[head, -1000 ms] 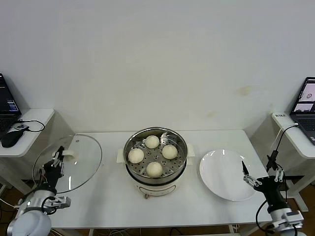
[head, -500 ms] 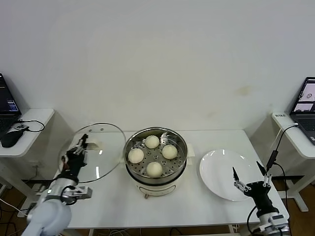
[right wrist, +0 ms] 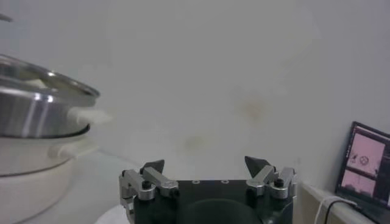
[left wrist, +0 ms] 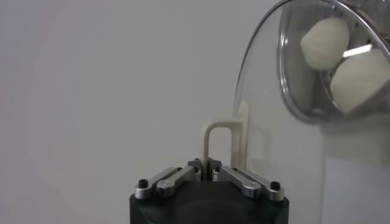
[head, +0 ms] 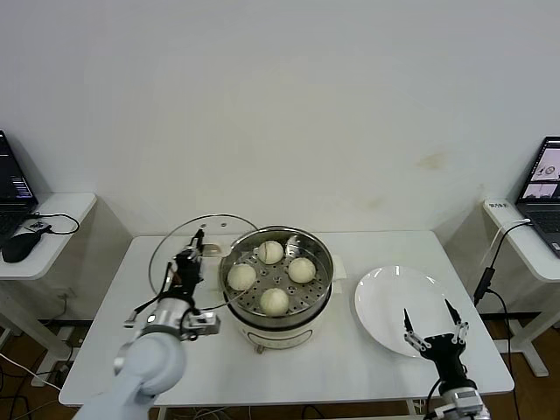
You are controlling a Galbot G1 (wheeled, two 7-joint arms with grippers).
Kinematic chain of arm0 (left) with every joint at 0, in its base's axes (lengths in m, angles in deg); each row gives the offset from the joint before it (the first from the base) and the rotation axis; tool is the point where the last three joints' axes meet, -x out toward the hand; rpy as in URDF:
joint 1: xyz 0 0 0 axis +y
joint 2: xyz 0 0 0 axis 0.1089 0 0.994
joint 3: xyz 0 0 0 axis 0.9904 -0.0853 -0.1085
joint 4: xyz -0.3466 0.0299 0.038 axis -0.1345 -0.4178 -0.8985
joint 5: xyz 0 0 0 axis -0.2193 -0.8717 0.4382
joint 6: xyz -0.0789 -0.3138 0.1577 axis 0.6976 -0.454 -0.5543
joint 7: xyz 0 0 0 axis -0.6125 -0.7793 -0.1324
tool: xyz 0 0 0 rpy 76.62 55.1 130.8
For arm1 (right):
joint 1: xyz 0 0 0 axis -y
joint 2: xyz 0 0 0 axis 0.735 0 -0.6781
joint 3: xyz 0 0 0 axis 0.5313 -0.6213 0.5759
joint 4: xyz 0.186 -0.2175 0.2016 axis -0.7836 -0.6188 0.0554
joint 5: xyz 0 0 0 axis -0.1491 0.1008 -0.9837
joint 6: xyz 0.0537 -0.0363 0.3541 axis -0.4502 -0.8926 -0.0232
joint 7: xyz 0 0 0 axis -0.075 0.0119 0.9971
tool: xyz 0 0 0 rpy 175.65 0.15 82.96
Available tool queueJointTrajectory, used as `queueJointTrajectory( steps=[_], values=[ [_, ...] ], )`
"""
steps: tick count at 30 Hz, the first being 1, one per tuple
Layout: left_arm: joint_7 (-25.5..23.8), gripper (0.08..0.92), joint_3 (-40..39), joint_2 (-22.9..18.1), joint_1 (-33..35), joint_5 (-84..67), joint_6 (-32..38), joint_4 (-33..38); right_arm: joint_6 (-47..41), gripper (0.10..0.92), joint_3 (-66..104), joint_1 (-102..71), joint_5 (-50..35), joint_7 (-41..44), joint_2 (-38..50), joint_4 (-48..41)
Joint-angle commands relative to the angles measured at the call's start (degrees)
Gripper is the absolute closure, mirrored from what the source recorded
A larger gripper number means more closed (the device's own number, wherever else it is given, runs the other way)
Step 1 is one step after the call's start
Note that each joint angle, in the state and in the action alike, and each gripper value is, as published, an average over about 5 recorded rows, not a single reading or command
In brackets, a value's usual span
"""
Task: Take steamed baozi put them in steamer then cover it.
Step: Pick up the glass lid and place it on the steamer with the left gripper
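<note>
Four steamed baozi (head: 273, 275) already sit in the steamer (head: 276, 319) mid-desk, the plate (head: 385, 319) to its right bare. Only covering remains: the left claw (head: 189, 267) grips the cover (head: 166, 262) by its handle, tilted at the steamer's left edge. The right claw (head: 432, 331) hangs open near the plate

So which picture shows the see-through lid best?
The head view: the whole glass lid shows, tilted beside the steamer, held by the left end effector. The left wrist view shows only its handle and part of the glass. The right wrist view barely shows it.
</note>
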Motion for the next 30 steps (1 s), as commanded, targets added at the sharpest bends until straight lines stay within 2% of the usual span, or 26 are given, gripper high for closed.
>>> queueJointTrajectory(
  steps=[1, 8, 19, 30],
  values=[
    [-6.29, 0.871, -10.66, -12.4, -9.04, 12.29, -4.63, -4.78, 0.43, 0.203, -0.15, 0.22, 5.32, -0.51, -3.51, -1.28],
    [-6.94, 0.871, -12.96, -17.03, -10.1, 14.24, -4.83, -8.16, 1.16, 0.203, 0.03, -0.23, 6.2, -0.76, -4.64, -1.72],
    [-7.34, 0.871, -14.01, -21.41, -8.53, 18.06, -3.82, -11.47, 1.74, 0.203, 0.02, -0.65, 6.59, -0.87, -4.86, -2.01],
    [-7.01, 0.871, -13.41, -22.9, -6.71, 20.76, -2.53, -12.65, 2.52, 0.203, -0.21, -0.63, 6.54, -0.94, -4.56, -2.95]
  ],
)
